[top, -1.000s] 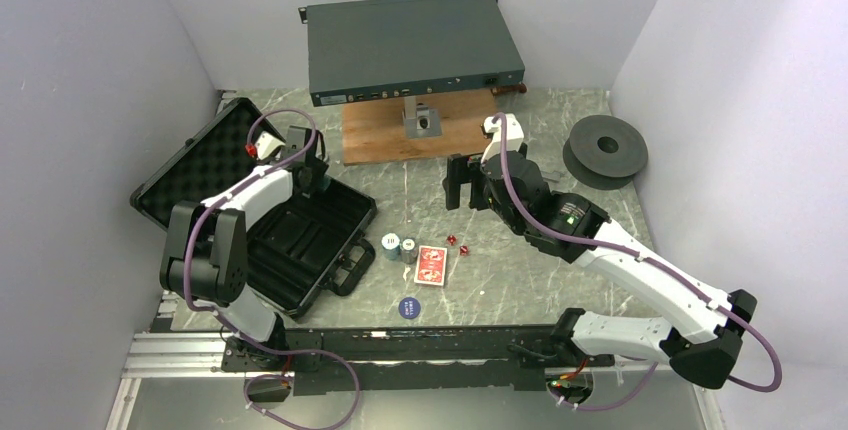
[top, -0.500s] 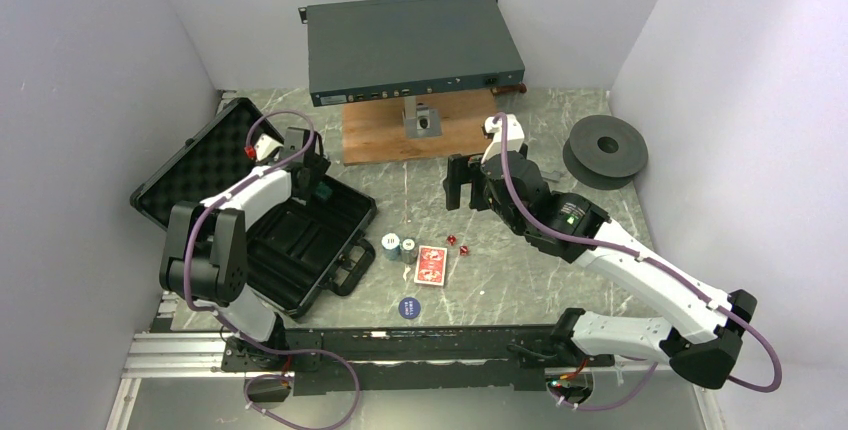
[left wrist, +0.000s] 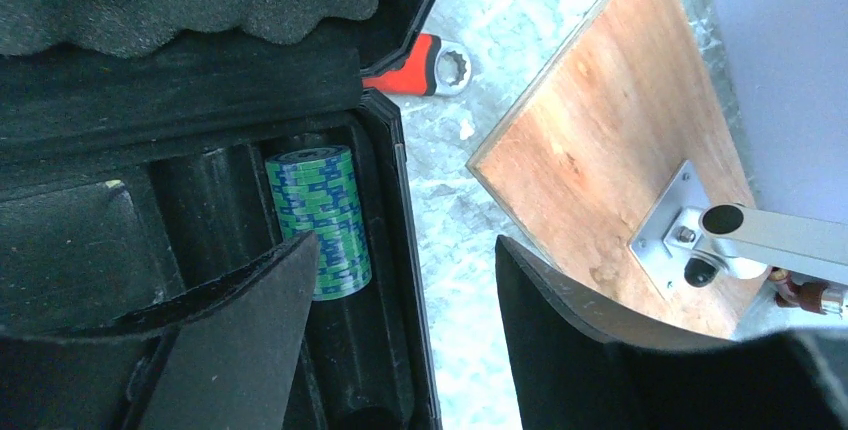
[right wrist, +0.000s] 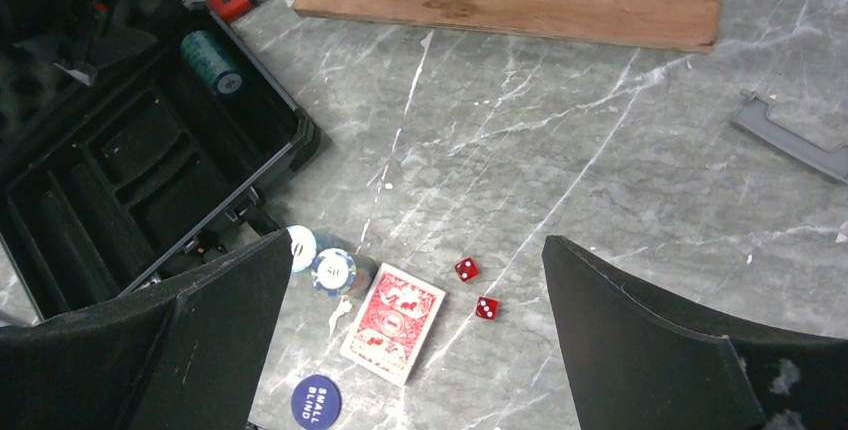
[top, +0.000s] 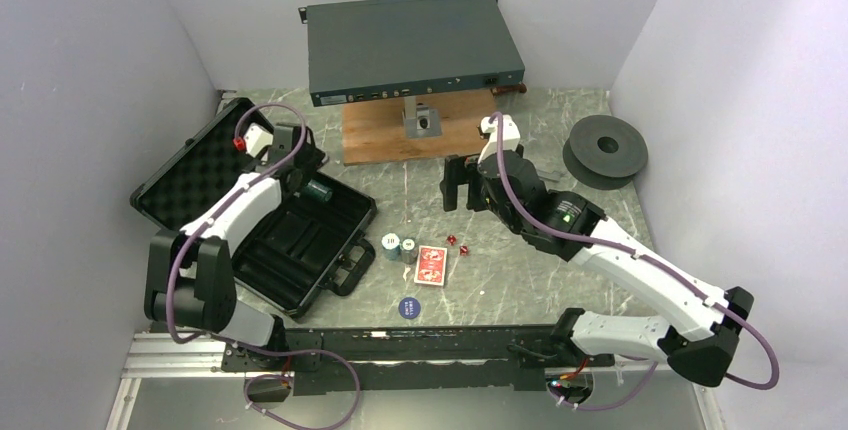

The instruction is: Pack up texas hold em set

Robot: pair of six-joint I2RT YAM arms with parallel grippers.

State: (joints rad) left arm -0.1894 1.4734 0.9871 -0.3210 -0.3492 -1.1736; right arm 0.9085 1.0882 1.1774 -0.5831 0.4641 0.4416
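Briefcase (top: 345, 242) open at table's left, foam lid laid back. One teal-and-white chip stack (left wrist: 320, 220) lies on its side in tray slot by case's far right corner, below left gripper (left wrist: 405, 250), beside one finger. Jaws spread, holding nothing. Loose chip stacks (right wrist: 330, 265), card deck (right wrist: 393, 322), dice (right wrist: 466, 269), blue disc (right wrist: 315, 402) on table beside case, below right gripper (right wrist: 415, 242). Jaws wide, empty.

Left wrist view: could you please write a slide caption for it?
Open left claw hovers over a teal chip stack lying in the briefcase.
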